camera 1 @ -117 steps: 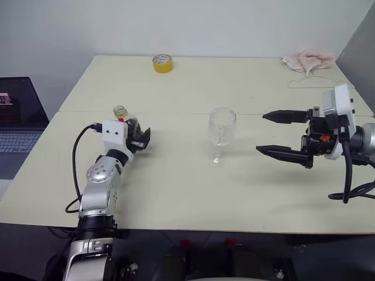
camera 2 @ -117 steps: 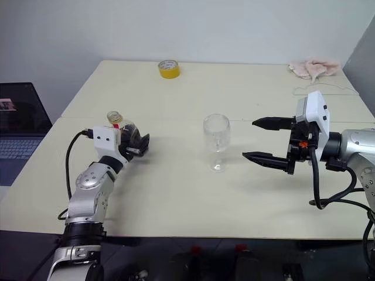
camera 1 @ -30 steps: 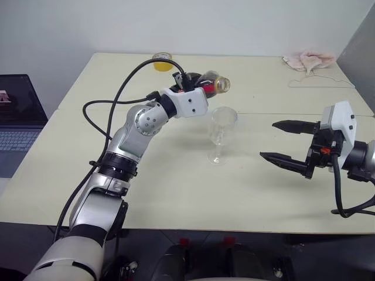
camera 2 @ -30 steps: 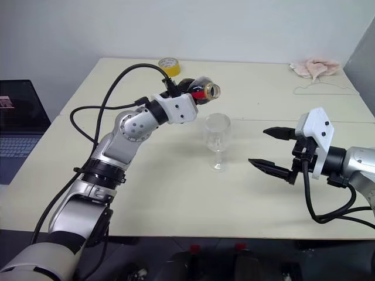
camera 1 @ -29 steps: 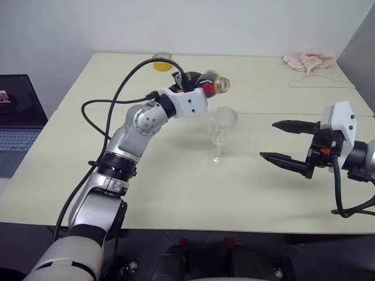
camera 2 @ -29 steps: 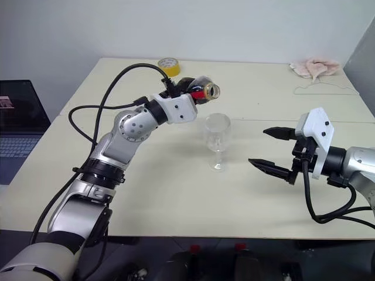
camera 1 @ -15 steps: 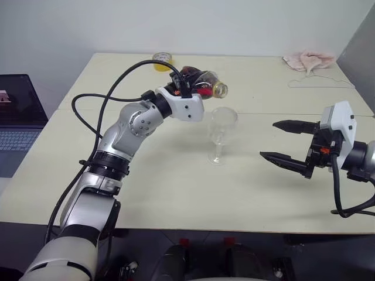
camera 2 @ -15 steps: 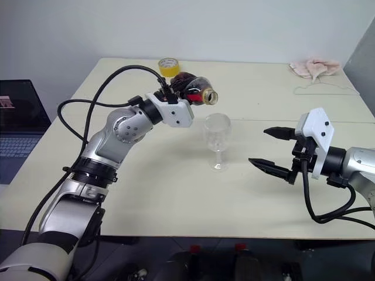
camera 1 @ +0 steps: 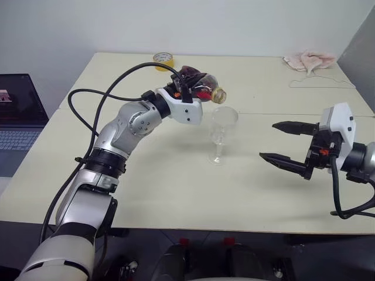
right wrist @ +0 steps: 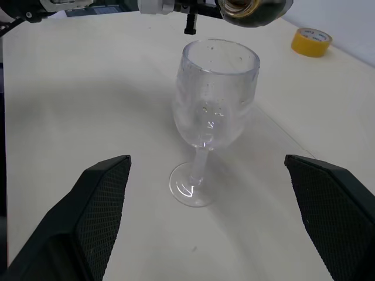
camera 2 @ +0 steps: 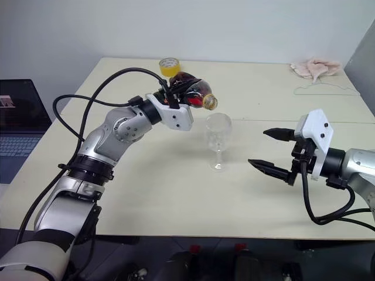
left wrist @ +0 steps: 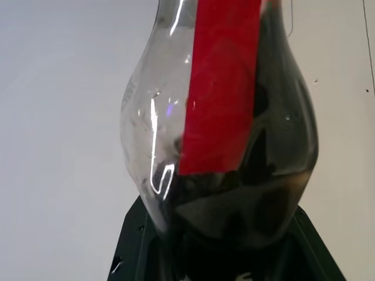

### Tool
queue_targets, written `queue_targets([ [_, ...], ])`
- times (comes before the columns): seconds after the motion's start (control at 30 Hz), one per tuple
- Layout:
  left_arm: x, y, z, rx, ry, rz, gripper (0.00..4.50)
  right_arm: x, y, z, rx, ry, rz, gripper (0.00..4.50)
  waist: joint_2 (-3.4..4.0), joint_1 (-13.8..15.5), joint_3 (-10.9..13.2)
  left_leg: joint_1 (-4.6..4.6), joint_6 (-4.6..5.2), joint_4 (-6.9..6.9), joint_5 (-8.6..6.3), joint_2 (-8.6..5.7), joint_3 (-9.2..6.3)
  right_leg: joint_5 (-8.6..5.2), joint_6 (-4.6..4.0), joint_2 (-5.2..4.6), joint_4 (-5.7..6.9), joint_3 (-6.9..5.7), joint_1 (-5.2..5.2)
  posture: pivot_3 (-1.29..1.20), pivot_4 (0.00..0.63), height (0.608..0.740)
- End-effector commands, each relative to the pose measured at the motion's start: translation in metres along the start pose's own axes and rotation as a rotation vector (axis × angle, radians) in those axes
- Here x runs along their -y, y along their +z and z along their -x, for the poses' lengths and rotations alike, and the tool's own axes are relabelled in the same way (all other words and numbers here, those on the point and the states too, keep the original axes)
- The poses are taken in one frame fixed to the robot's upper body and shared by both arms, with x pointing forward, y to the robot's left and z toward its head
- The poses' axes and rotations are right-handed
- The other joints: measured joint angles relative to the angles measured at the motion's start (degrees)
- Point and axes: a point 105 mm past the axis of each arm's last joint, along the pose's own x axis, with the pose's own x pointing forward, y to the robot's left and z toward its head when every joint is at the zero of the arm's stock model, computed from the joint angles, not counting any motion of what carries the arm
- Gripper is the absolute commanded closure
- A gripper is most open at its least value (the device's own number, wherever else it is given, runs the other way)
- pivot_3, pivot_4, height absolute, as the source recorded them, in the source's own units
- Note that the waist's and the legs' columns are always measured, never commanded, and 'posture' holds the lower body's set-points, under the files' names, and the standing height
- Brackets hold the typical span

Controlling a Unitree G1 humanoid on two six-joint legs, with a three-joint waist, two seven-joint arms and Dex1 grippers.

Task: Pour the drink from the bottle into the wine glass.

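Bottle (camera 1: 198, 86) is being held off the worktop (camera 1: 176, 193) by the left gripper (camera 1: 186, 89), which is being pinched tight around its rounded body. Its long axis is being kept close to level, slightly mouth-down, with the open mouth pointing toward the worktop's right edge and sitting just above and to the left of the rim of the wine glass (camera 1: 222, 133). The drink (left wrist: 246, 199) is being seen as dark liquid pooled inside the bottle; none is being seen in the glass bowl, which looks empty. The glass is standing upright near the middle of the worktop, between the two arms. The left gripper is being judged the nearer one; the right gripper (camera 1: 283, 143) is being kept spread wide and empty, well apart from the glass toward the right edge. Being counted: one bottle, one wine glass, one yellow tape roll (camera 1: 162, 58) and one pinkish cloth (camera 1: 307, 60) near the far edge.
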Motion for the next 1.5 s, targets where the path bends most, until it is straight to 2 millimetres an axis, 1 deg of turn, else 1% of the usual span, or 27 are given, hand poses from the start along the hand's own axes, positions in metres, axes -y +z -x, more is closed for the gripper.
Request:
queue_targets([
  [0.03,-0.0223,0.0108,-0.004,0.057,0.057,-0.06,3.53,-0.002,0.0144,0.0025,0.052,-0.005,0.042,0.0,0.0,0.0,0.0,0.0,0.0,0.01,0.0,0.0,0.0,0.0,0.0,0.0,0.0,0.0,0.0,0.0,0.15,0.74],
  [0.2,-0.0189,0.0148,-0.0049,0.082,0.036,-0.08,3.53,-0.0029,0.0147,0.0022,0.055,-0.006,0.039,0.0,0.0,0.0,0.0,-0.01,0.0,0.03,0.0,0.0,0.0,0.0,0.0,0.0,0.01,0.0,0.0,0.0,0.15,0.74],
  [0.37,-0.0148,0.0139,-0.0047,0.081,0.018,-0.085,3.53,-0.0025,0.0141,0.0031,0.054,-0.011,0.038,0.0,0.0,-0.1,0.0,-0.01,0.0,0.04,0.0,0.0,0.0,0.0,0.0,0.0,0.02,-0.01,0.0,0.0,0.15,0.74],
  [0.7,-0.0141,0.0142,-0.0045,0.088,0.003,-0.103,3.55,-0.0025,0.0138,0.002,0.055,-0.013,0.037,0.0,0.0,-0.1,0.0,-0.04,0.01,0.11,-0.01,-0.01,-0.03,0.0,0.0,0.0,0.04,-0.03,0.0,0.0,0.15,0.74],
  [0.97,-0.0149,0.0094,-0.0022,0.082,-0.008,-0.139,3.55,-0.0028,0.0137,0.0002,0.059,-0.012,0.037,0.0,0.0,-0.2,0.0,-0.07,0.02,0.17,-0.01,-0.02,-0.07,0.0,0.0,0.0,0.05,-0.06,0.0,0.0,0.15,0.74],
  [1.5,-0.0155,0.0065,-0.0013,0.094,-0.028,-0.168,3.55,-0.0035,0.0127,0.0004,0.062,-0.025,0.035,0.0,0.01,-0.2,0.0,-0.12,0.02,0.23,-0.01,-0.04,-0.19,0.0,0.0,-0.02,0.07,-0.18,0.02,0.0,0.15,0.74],
])
